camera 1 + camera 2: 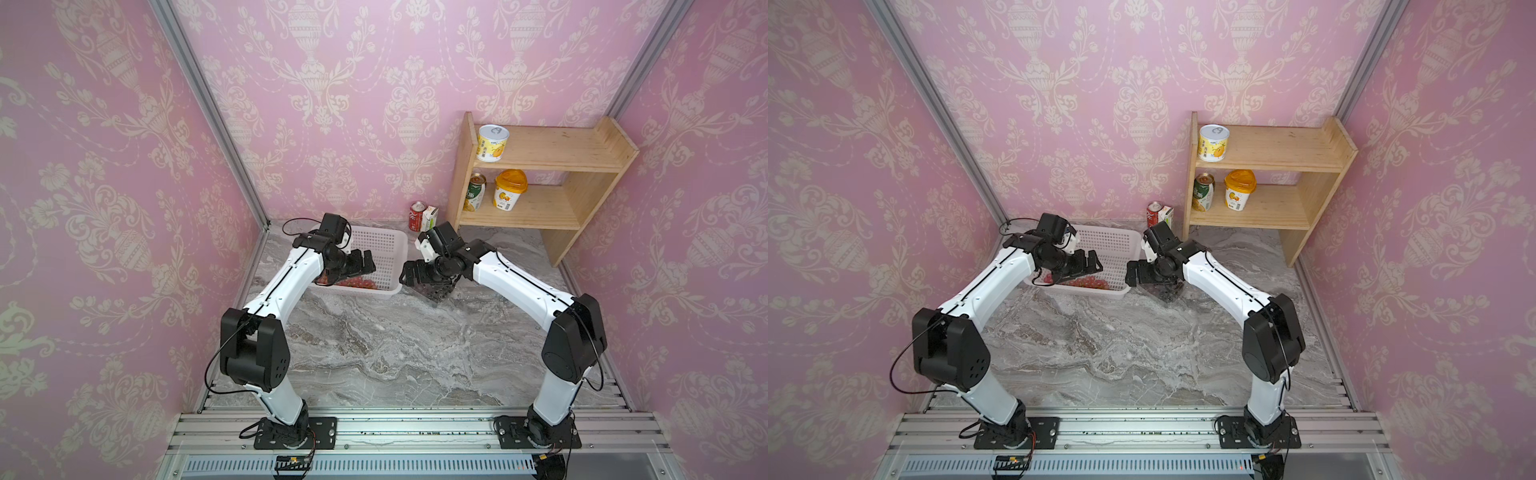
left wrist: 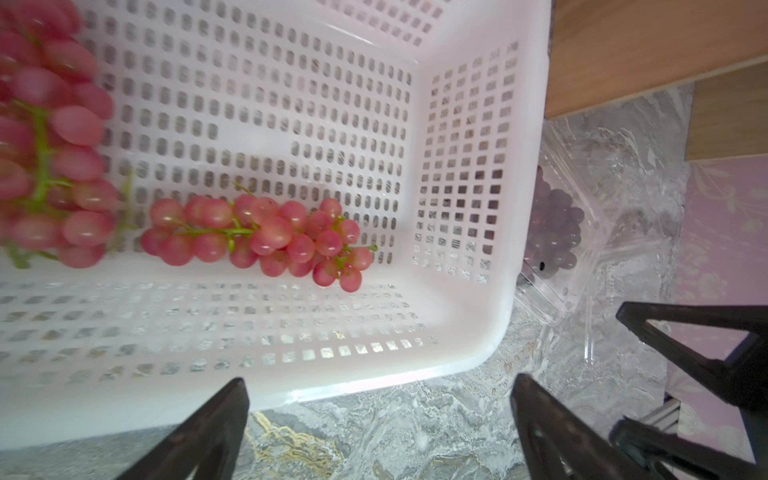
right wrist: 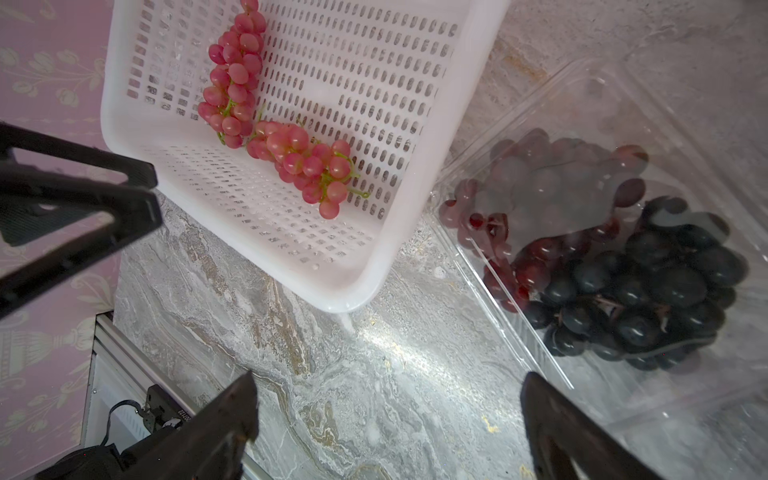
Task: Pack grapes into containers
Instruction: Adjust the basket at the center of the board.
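While both arms reach in, four grape bunches show. Two lie on the floor of the one white basket (image 3: 374,257): shorter pink-red bunch (image 3: 307,162) along the near wall, longer pink-red bunch (image 3: 235,75) just beside its end, running back across the floor. Two more sit in the one clear container (image 3: 673,124): dark red bunch (image 3: 536,187) and near-black bunch (image 3: 648,299), pressed together. Container stands on the marble table (image 1: 395,353), just beside the basket's right end. Lid shut or not: cannot tell, plastic too glary.

Left gripper (image 1: 365,266) hovers over the basket's near right part, jaws spread wide, nothing between them. Right gripper (image 1: 409,276) hovers at the basket's right end, over the container, jaws spread wide too, empty. Grippers face each other, near but apart.

Beyond: one wooden shelf (image 1: 561,153), two tiers. Top tier: one yellow tin (image 1: 492,143). Lower tier: one green can (image 1: 476,191), one yellow tub (image 1: 509,189). On the table by the back wall: one red can (image 1: 417,216), one small carton (image 1: 430,218), side by side.
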`<state>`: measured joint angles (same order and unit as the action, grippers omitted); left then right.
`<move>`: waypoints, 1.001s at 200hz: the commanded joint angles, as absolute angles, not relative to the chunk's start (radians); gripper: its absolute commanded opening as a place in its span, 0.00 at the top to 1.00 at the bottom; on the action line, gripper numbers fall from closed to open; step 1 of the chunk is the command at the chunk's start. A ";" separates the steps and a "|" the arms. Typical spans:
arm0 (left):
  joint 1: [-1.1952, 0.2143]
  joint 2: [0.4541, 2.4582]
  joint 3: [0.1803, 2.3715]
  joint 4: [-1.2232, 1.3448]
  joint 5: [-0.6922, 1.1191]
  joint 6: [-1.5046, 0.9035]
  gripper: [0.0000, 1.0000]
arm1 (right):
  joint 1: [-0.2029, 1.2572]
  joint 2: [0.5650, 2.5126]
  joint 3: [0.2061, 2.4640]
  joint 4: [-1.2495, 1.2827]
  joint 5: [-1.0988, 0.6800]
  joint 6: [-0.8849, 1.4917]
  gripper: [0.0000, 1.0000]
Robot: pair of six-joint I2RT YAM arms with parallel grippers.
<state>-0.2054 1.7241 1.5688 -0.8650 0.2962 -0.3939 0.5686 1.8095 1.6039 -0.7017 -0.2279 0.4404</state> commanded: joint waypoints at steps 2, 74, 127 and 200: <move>-0.171 1.836 1.673 -0.983 0.230 -0.379 0.01 | 0.563 1.771 1.600 -0.740 -0.216 0.410 0.00; -0.154 2.032 1.793 -0.945 0.335 -0.471 0.01 | 0.565 1.732 1.580 -0.745 -0.210 0.387 0.00; -0.141 2.128 1.839 -1.007 0.340 -0.438 0.01 | 0.563 1.777 1.652 -0.778 -0.212 0.336 0.00; -0.139 2.167 1.868 -1.146 0.253 -0.281 0.04 | 0.562 1.845 1.698 -0.767 -0.242 0.337 0.00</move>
